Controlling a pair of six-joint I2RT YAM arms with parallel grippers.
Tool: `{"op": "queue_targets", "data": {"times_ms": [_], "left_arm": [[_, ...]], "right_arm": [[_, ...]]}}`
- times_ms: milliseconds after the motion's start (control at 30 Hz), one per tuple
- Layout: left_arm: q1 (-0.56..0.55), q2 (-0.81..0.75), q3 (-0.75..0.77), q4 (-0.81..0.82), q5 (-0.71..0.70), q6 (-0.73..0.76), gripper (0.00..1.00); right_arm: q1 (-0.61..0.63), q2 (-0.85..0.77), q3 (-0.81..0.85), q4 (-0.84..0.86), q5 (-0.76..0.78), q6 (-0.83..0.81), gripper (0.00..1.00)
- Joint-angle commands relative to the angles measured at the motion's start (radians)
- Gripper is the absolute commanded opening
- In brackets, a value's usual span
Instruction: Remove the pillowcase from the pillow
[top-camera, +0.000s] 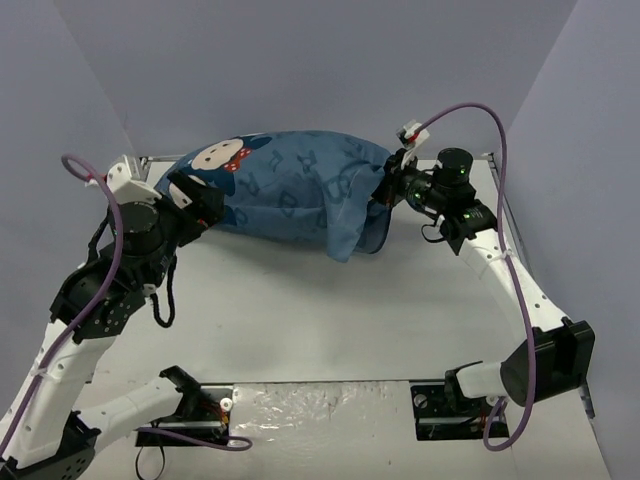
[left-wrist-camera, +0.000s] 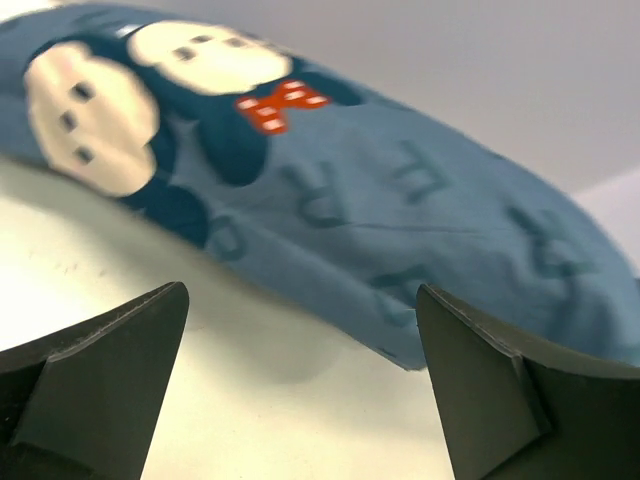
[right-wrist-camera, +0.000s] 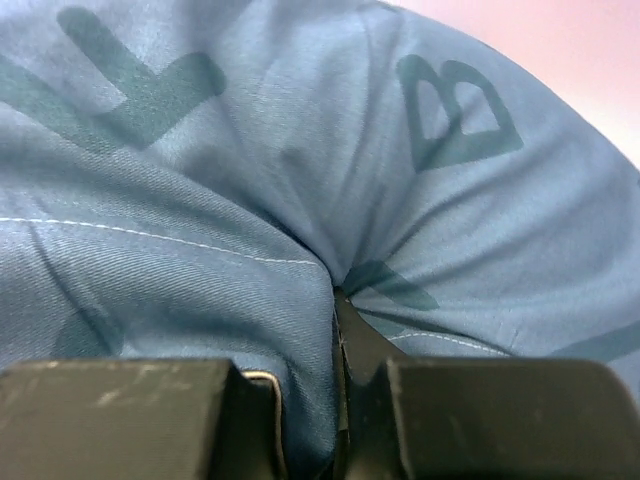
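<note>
The dark-blue pillowcase (top-camera: 290, 190), printed with letters and a cartoon mouse face, lies stuffed across the back of the table. It fills the right wrist view (right-wrist-camera: 300, 150) and the upper left wrist view (left-wrist-camera: 380, 210). The white pillow is hidden inside it. My right gripper (top-camera: 388, 187) is shut on a fold of the pillowcase at its right end, where loose cloth hangs down. My left gripper (top-camera: 205, 205) is open and empty at the pillowcase's left end, just in front of it; the fingers (left-wrist-camera: 480, 380) stand wide apart over bare table.
The white table (top-camera: 330, 320) extends in front of the pillowcase. Grey walls close in at the back and both sides. A foil-like strip (top-camera: 320, 405) lies between the arm bases at the near edge.
</note>
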Motion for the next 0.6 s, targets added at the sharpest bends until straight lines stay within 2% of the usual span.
{"op": "queue_targets", "data": {"times_ms": [0, 67, 133, 233, 333, 367, 400, 433, 567], "left_arm": [[0.083, 0.001, -0.150, -0.016, -0.028, -0.154, 0.97], [0.161, 0.004, -0.211, -0.010, 0.058, -0.240, 1.00], [0.209, 0.019, -0.289, -0.005, 0.109, -0.362, 0.97], [0.278, 0.050, -0.369, 0.022, 0.115, -0.520, 0.94], [0.349, 0.067, -0.504, 0.243, 0.178, -0.660, 0.94], [0.366, 0.074, -0.541, 0.382, 0.214, -0.702, 0.94], [0.395, 0.103, -0.575, 0.453, 0.231, -0.767, 0.95], [0.404, 0.125, -0.617, 0.510, 0.239, -0.788, 0.95], [0.424, 0.226, -0.632, 0.742, 0.236, -0.793, 0.94]], "right_arm": [[-0.045, -0.021, 0.007, 0.218, -0.052, 0.227, 0.00], [-0.055, -0.023, 0.004, 0.224, -0.051, 0.239, 0.00], [-0.072, -0.025, -0.002, 0.224, -0.049, 0.241, 0.00], [-0.081, -0.031, -0.019, 0.224, -0.049, 0.239, 0.00], [-0.081, -0.034, -0.028, 0.226, -0.052, 0.242, 0.00], [-0.081, -0.035, -0.029, 0.226, -0.052, 0.242, 0.00], [-0.081, -0.035, -0.031, 0.226, -0.054, 0.242, 0.00], [-0.081, -0.035, -0.029, 0.227, -0.055, 0.242, 0.00], [-0.080, -0.037, -0.031, 0.219, -0.066, 0.238, 0.00]]}}
